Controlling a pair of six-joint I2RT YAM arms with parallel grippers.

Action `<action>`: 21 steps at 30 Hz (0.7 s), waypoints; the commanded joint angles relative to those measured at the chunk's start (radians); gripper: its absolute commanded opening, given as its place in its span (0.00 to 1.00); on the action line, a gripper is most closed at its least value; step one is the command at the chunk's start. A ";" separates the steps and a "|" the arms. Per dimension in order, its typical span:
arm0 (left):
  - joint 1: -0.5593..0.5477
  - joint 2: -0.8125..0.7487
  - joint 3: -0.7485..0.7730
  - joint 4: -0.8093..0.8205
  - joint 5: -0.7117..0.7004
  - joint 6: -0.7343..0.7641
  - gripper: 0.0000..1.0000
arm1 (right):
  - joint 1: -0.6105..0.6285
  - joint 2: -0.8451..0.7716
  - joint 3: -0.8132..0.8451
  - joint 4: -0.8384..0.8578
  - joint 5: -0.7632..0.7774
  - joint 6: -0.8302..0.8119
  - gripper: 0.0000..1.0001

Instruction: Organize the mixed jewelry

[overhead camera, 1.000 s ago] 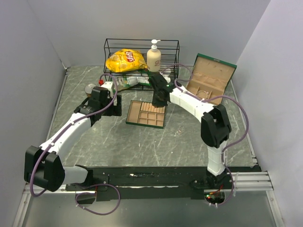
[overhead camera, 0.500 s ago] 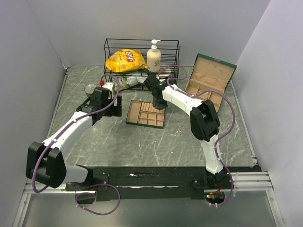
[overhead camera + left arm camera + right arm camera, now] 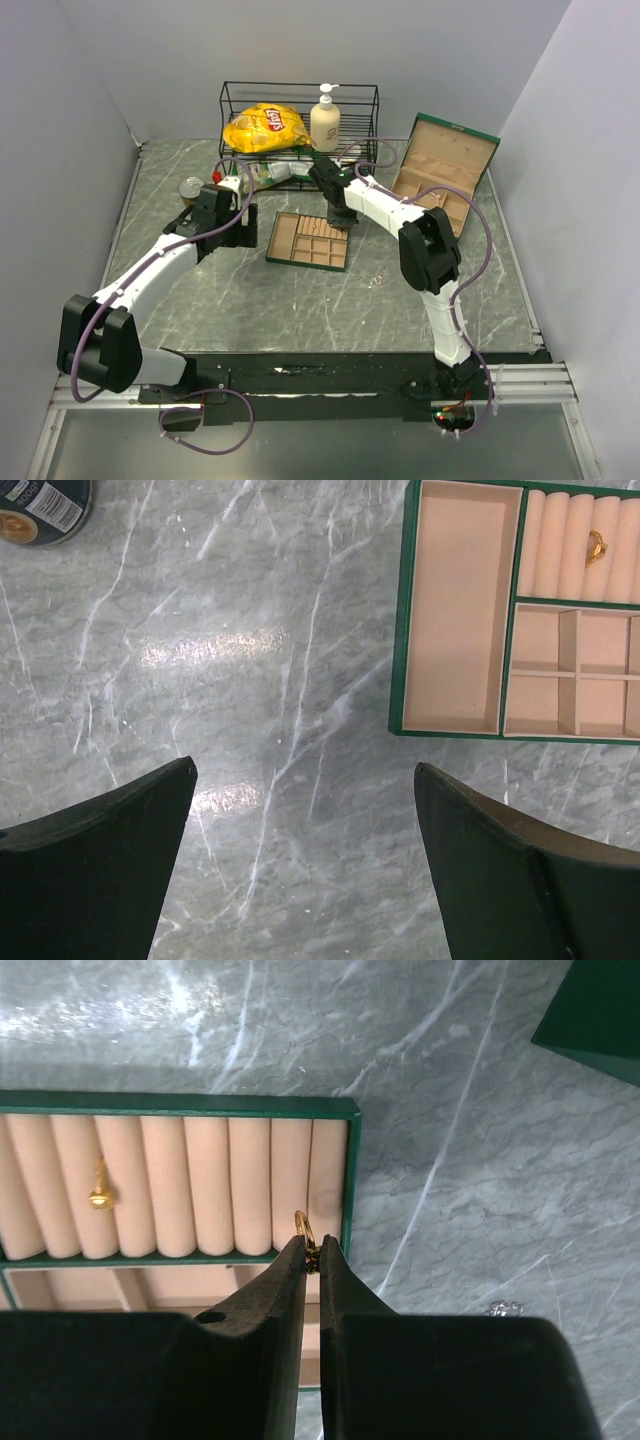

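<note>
Grey marble bench [image 3: 250,300] fills the overhead view. A wire basket [image 3: 300,86] stands at the back, an open green jewelry box [image 3: 440,170] to the right and a divider tray [image 3: 300,245] in the middle. The left end effector [image 3: 218,222] hangs just left of the tray, and the right end effector [image 3: 343,218] is over its far right corner. A tiny silver piece [image 3: 378,278] lies on the marble nearby.

From the left wrist, the fingers [image 3: 100,860] are spread wide above bare marble, holding nothing. A gold piece [image 3: 597,547] sits in the tray's rolls.

From the right wrist, the fingers [image 3: 260,1300] are pressed almost together, pinching a gold ring [image 3: 303,1228] at the rolls' right end.
</note>
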 commanded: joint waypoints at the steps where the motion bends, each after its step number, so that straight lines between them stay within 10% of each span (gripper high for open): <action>1: 0.003 0.007 0.041 0.010 -0.012 0.011 0.96 | -0.007 0.008 0.050 0.002 0.023 -0.013 0.00; 21: 0.003 0.038 0.055 -0.004 0.010 0.009 0.96 | -0.016 0.047 0.084 0.006 -0.017 0.034 0.00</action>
